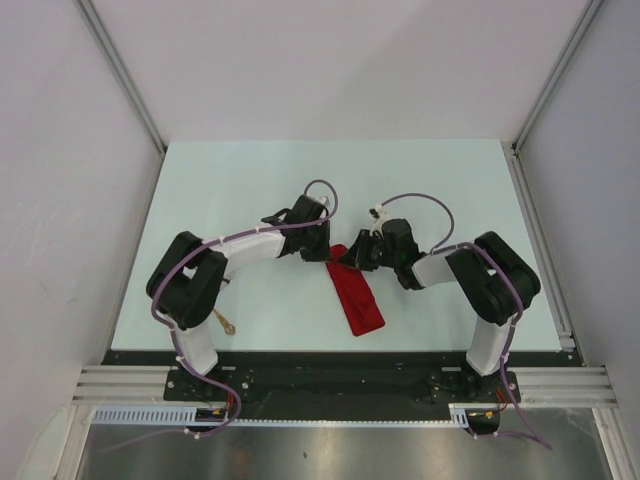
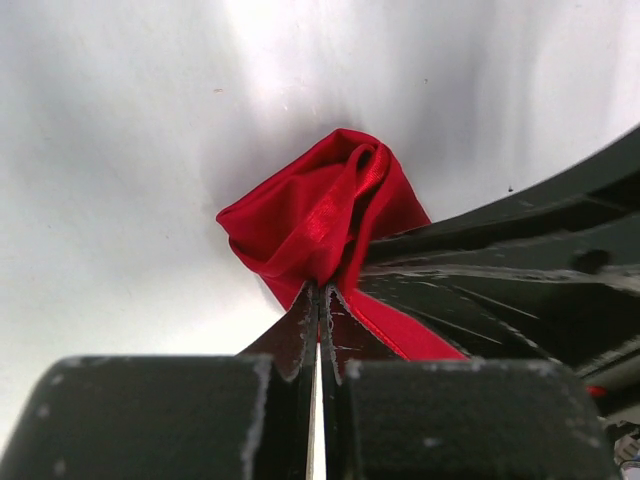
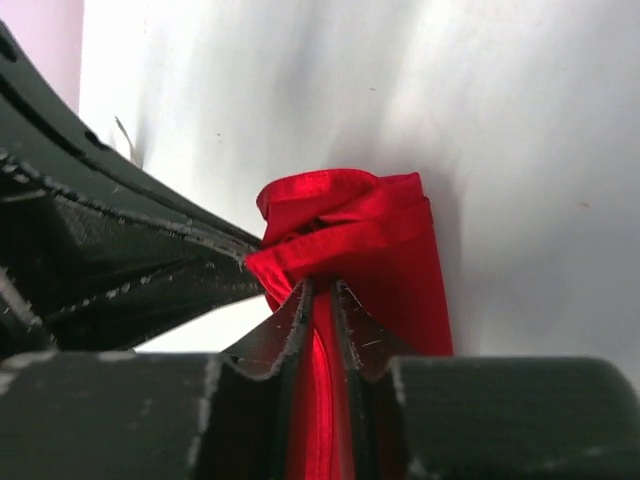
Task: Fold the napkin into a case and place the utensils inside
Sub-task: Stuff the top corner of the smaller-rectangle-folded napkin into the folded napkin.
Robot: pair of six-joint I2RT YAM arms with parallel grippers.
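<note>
Red napkin (image 1: 360, 300) (far end bunched), left jaws clenching it, right jaws too

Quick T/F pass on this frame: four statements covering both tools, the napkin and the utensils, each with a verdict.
1. The left tool is shut on the napkin. True.
2. The napkin lies spread out as a flat square. False: it is folded into a narrow strip, bunched at its far end.
3. A gold utensil lies apart from the napkin, on its left side. True.
4. The right tool hangs clear of the napkin. False: red cloth sits pinched between its fingers.
</note>
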